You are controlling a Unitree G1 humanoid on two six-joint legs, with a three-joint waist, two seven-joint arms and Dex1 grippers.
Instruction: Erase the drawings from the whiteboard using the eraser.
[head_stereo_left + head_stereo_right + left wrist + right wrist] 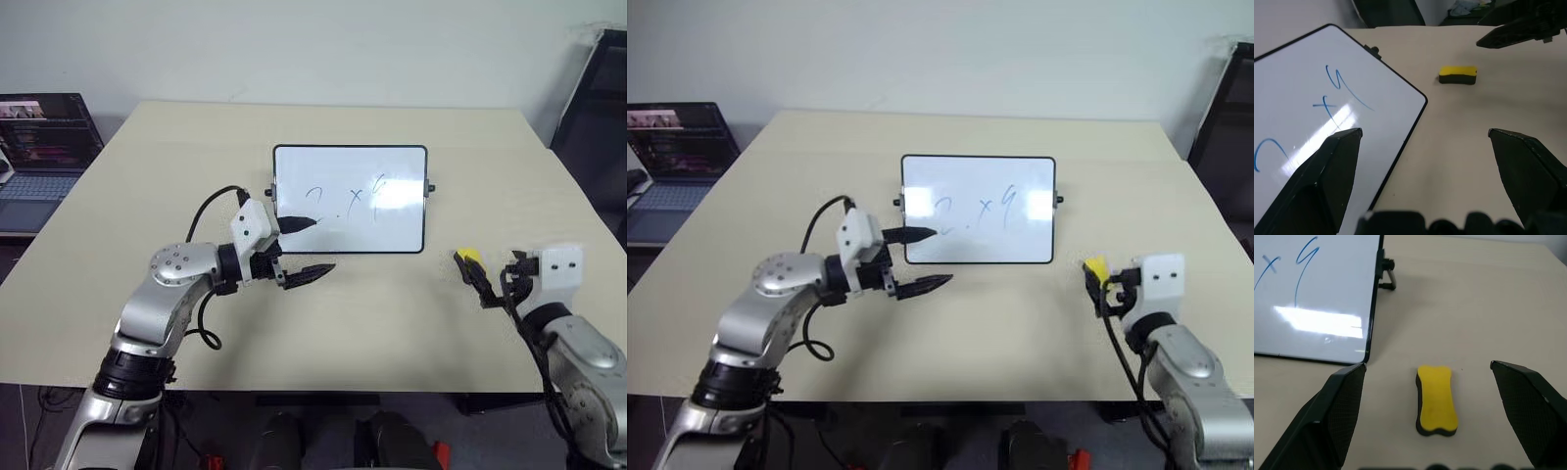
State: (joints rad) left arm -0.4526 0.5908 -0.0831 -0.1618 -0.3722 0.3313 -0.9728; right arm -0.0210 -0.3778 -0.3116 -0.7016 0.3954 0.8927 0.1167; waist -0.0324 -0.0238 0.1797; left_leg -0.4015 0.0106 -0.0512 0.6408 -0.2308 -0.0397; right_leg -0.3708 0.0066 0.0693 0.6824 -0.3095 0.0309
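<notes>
The whiteboard (350, 200) stands propped on the surface (392, 323), drawings (348, 201) unwiped. The eraser (1436, 400) lies flat just off the board's right corner, between the wide-spread fingers of the right claw (1437, 418), evidently lined up for pickup. The left claw (921, 259), also wide and empty, sits at the board's left edge, likely to steady it.

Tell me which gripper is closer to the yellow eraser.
Right. The right gripper hangs open just above the eraser; the left gripper is across the table by the whiteboard.
</notes>
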